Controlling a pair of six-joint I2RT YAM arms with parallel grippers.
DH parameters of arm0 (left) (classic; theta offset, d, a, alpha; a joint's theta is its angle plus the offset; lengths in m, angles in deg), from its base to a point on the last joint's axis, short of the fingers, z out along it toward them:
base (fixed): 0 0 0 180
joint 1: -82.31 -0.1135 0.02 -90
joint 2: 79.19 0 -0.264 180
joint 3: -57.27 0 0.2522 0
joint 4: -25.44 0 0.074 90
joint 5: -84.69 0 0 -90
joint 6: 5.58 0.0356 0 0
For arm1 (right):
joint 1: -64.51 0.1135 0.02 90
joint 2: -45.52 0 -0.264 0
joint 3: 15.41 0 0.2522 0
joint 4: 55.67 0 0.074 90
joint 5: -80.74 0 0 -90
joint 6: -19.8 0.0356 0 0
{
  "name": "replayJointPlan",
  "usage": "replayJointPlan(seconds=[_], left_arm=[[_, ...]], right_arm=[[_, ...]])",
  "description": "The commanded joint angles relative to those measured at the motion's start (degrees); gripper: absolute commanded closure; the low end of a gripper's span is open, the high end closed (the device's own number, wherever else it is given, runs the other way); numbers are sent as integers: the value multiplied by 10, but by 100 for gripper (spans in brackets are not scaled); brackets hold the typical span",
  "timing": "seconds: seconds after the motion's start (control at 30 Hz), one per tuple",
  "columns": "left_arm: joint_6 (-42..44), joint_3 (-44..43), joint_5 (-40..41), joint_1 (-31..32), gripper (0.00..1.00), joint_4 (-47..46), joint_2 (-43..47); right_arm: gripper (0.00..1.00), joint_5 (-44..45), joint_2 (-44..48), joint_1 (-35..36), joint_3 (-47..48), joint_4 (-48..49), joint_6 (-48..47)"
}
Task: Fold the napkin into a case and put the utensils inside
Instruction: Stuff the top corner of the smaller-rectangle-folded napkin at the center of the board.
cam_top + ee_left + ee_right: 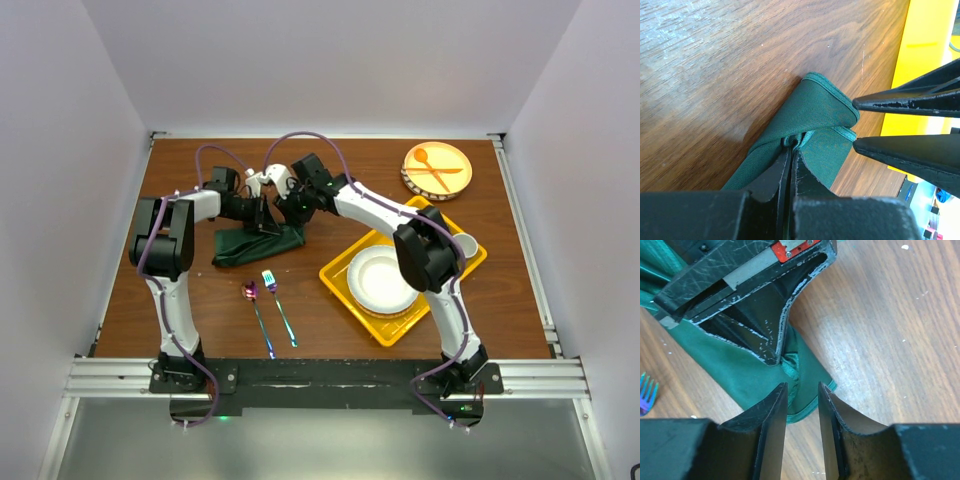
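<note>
The napkin [255,245] lies bunched into a rough folded strip on the desk [220,310], left of centre and just beyond the metal cutlery. The left hand [791,145] is pinched tight on a fold of the green cloth, jaws closed with fabric between them. The right hand [801,397] faces it from the other side with its jaws narrowly parted. The hemmed corner of the napkin lies at its tips, and as far as I can see nothing is clamped.

This is far from a neat pouch, I'd say. To fold it well, the left hand should anchor its pinch while the right takes the loose corner squarely by the hem. It can then lay the corner over flat, edges lined up, with one side left open as a pocket.

The two hands sit nose to nose, so a careless move could knock fingers together or drag the cloth. The spoon [250,291] and fork [270,283] wait on the near side, apart from the napkin. The yellow tray [348,256] with its white plate [380,280] sits near on the right. The round plate [409,175] with the orange spoon and fork [435,168] is well out of the way.
</note>
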Motion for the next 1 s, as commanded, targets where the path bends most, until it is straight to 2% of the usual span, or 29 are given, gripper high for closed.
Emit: replayJointPlan(seconds=[0.0, 0.23, 0.27, 0.3, 0.37, 0.47, 0.53, 0.97], left_arm=[[17, 8, 39, -1, 100, 17, -24], [14, 8, 39, -1, 100, 17, -22], [14, 9, 38, -1, 100, 16, -22], [14, 9, 38, -1, 100, 16, -22], [14, 10, 39, -1, 100, 16, -22], [13, 10, 39, -1, 100, 15, -22], [13, 11, 39, -1, 100, 14, -22], [14, 13, 41, 0, 100, 14, -21]], right_arm=[[65, 16, -20, 4, 24, 3, -30], [69, 28, -36, 4, 23, 8, -50], [73, 32, -36, 4, 23, 9, -50], [84, 32, -36, 3, 21, 11, -50], [89, 33, -29, 4, 18, 17, -49], [82, 37, -26, 4, 24, 19, -39], [69, 42, -25, 4, 25, 25, -33], [71, 55, -20, 4, 33, 39, -19]])
